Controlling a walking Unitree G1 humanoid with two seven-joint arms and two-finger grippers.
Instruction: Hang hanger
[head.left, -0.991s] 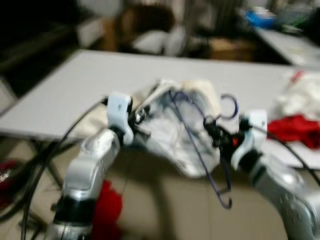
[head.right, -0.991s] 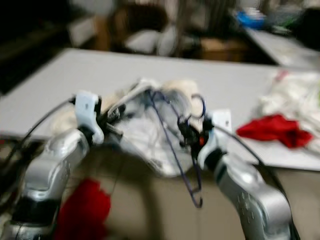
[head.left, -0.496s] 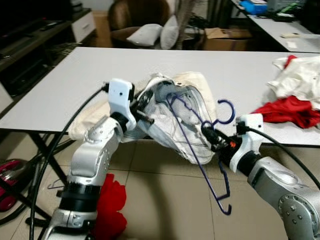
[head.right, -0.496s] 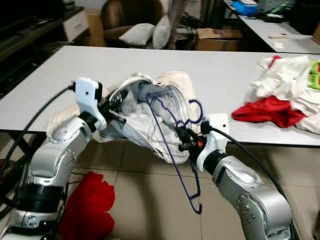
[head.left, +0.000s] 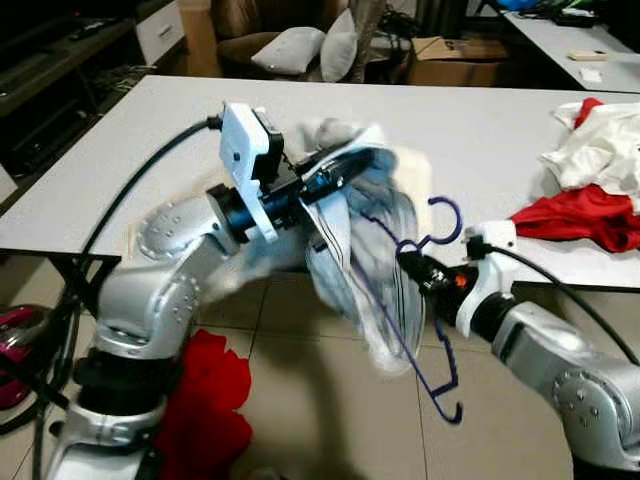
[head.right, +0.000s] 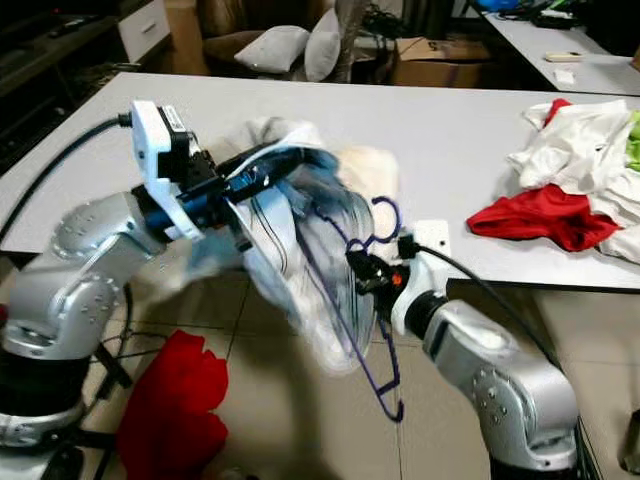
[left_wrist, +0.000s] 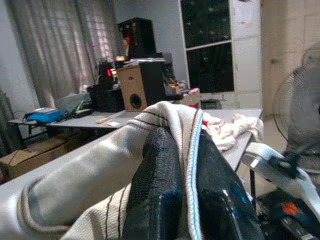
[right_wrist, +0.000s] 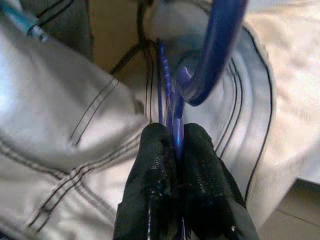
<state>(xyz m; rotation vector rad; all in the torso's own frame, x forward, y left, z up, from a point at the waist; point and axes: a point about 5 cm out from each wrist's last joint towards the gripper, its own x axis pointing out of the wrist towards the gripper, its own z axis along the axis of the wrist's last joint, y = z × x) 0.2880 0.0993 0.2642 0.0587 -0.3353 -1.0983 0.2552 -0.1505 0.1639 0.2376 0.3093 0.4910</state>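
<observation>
A white garment with thin dark stripes (head.left: 365, 270) hangs off the front edge of the white table (head.left: 480, 130). My left gripper (head.left: 335, 172) is shut on its upper hem and holds it above the table edge; the left wrist view shows the hem (left_wrist: 192, 150) pinched between the black fingers (left_wrist: 155, 195). A blue wire hanger (head.left: 440, 330) hangs tilted, partly inside the garment, with its hook (head.left: 447, 215) up. My right gripper (head.left: 410, 268) is shut on the hanger's neck (right_wrist: 175, 125), just right of the garment.
Red (head.left: 585, 215) and white (head.left: 600, 150) clothes lie on the table's right end. A red cloth (head.left: 205, 400) lies on the tiled floor by my left arm. Pillows on a chair (head.left: 290, 50) and a cardboard box (head.left: 455, 60) stand beyond the table.
My left gripper has lifted part of the garment and swung it rightward, so it now hangs down over the hanger. The right gripper has kept its hold on the hanger.
</observation>
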